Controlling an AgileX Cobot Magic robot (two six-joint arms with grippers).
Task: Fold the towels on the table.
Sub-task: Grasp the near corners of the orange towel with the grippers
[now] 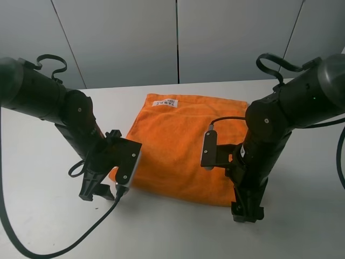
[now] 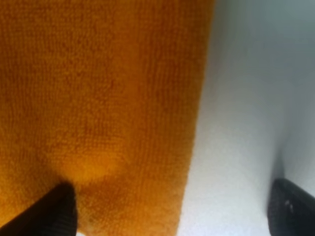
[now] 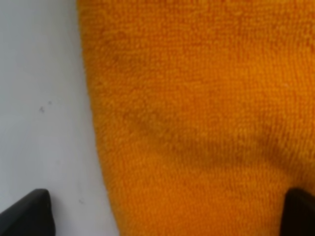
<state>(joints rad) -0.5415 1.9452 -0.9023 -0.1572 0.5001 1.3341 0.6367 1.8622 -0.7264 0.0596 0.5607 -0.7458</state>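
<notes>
The orange towel [image 1: 183, 145] lies flat on the white table [image 1: 43, 226], with its small white label [image 1: 164, 102] at the far edge. My left gripper [image 1: 98, 191] is low at the towel's near left corner. In the left wrist view it [image 2: 172, 216] is open, one fingertip [image 2: 54, 214] over the towel [image 2: 98, 98] and the other [image 2: 293, 211] over bare table. My right gripper [image 1: 247, 210] is low at the near right corner. In the right wrist view it [image 3: 162, 216] is open and straddles the towel's edge [image 3: 197, 123]. Neither holds cloth.
A grey panelled wall [image 1: 178, 38] stands behind the table's far edge. Black cables [image 1: 54, 248] loop from the left arm across the near left of the table. White tabletop shows on all sides of the towel.
</notes>
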